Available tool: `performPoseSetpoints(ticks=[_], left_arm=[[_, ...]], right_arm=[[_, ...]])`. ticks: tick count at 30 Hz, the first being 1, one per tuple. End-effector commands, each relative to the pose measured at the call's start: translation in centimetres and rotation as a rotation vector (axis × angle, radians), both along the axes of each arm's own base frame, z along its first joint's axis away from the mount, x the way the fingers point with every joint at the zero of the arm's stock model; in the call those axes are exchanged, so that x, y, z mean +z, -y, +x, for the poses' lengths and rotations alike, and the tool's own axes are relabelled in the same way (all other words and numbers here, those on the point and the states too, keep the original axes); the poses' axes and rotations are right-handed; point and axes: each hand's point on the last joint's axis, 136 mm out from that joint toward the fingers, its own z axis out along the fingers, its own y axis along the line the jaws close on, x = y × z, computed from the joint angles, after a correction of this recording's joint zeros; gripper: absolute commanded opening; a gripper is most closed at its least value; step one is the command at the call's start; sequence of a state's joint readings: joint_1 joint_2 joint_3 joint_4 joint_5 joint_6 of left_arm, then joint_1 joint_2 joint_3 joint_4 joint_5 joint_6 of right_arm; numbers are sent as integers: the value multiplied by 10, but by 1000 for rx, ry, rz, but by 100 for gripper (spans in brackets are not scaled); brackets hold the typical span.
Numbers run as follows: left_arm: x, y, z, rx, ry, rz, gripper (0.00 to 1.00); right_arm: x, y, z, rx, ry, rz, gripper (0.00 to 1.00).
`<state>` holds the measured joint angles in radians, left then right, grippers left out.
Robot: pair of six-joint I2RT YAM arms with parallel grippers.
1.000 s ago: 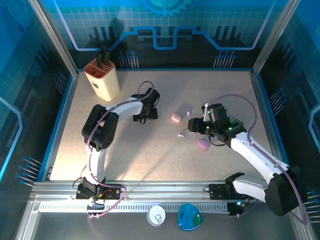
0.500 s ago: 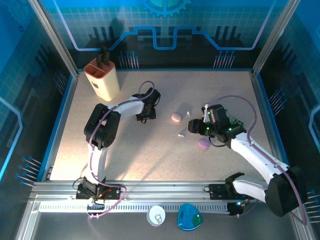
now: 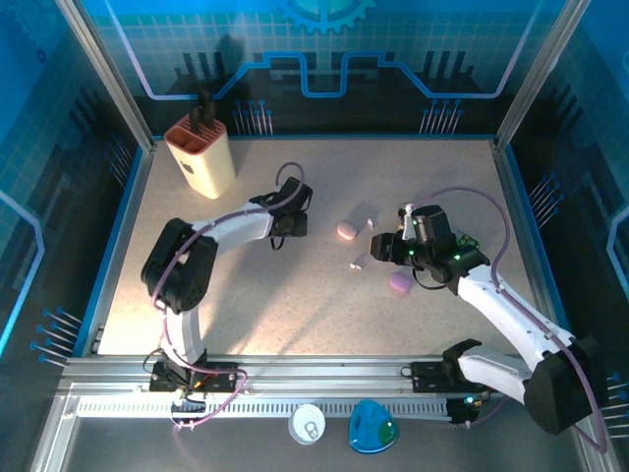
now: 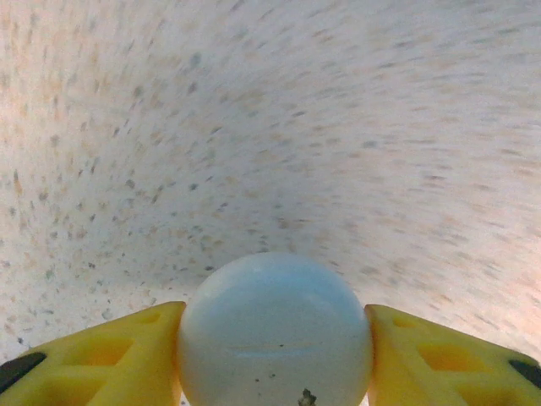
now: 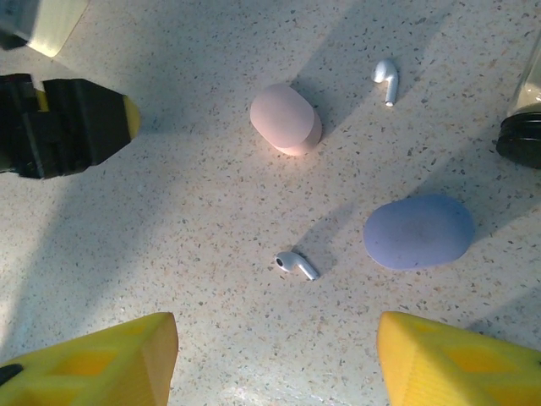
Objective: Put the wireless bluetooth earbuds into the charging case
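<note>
In the left wrist view a white pebble-shaped charging case (image 4: pixel 275 330) sits squeezed between my left gripper's (image 4: pixel 275 355) yellow fingers, just above the speckled table. From above, the left gripper (image 3: pixel 291 227) is left of a pink case (image 3: pixel 346 230). My right gripper (image 5: pixel 277 338) hangs open over a white earbud (image 5: pixel 296 265) lying on the table. A second white earbud (image 5: pixel 386 78) lies farther off, past the pink case (image 5: pixel 286 118). A lavender case (image 5: pixel 418 231) rests to the right. In the top view the right gripper (image 3: pixel 378 246) is between the two earbuds (image 3: pixel 357 263) (image 3: pixel 370 222).
A beige holder with dark tools (image 3: pixel 201 152) stands at the back left corner. A lavender case (image 3: pixel 400 283) lies under the right wrist. A white round lid (image 3: pixel 307 425) and a blue object (image 3: pixel 372 428) sit beyond the front rail. Blue walls (image 3: pixel 550 118) ring the table.
The left jaws closed on the white case, and the left arm's elbow swung down and to the left. The right arm stayed still.
</note>
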<state>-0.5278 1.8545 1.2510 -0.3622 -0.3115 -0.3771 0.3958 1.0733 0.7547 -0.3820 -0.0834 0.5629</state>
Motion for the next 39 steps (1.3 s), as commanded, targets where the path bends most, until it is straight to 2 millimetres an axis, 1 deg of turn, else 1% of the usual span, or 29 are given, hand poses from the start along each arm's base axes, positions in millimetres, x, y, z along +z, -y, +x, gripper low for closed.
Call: performPoseSetpoints(ticks=[1, 5, 8, 10, 12, 14, 17, 21, 25, 27, 33, 38, 39], left_arm=[[50, 35, 5, -243, 244, 22, 52], [73, 80, -21, -529, 418, 25, 53], [89, 109, -39, -670, 507, -29, 52], [95, 125, -51, -755, 542, -61, 52], [100, 141, -66, -867, 570, -111, 45], [107, 150, -74, -908, 591, -154, 45], [113, 159, -80, -939, 605, -174, 45], [116, 168, -87, -984, 622, -156, 45], [119, 172, -92, -1009, 632, -155, 47], [121, 173, -93, -1016, 637, -157, 47], [128, 177, -104, -1059, 632, -195, 48], [129, 180, -110, -1081, 615, -225, 48], [129, 181, -111, -1087, 611, -228, 48]], right_arm=[[22, 0, 5, 10, 49, 28, 64], [33, -5, 7, 16, 68, 85, 64], [39, -7, 8, 14, 77, 122, 64], [40, -5, 8, 2, 73, 145, 64], [41, -5, 9, 2, 65, 183, 64], [40, -7, 9, 7, 51, 226, 64], [39, -10, 9, 19, 34, 288, 64], [39, -19, 7, 59, 4, 338, 64], [39, -31, 7, 113, -29, 390, 64], [38, -36, 7, 138, -43, 411, 62], [27, -41, 9, 157, -80, 412, 55], [19, -48, 6, 212, -103, 401, 53], [16, -49, 6, 218, -107, 394, 51]])
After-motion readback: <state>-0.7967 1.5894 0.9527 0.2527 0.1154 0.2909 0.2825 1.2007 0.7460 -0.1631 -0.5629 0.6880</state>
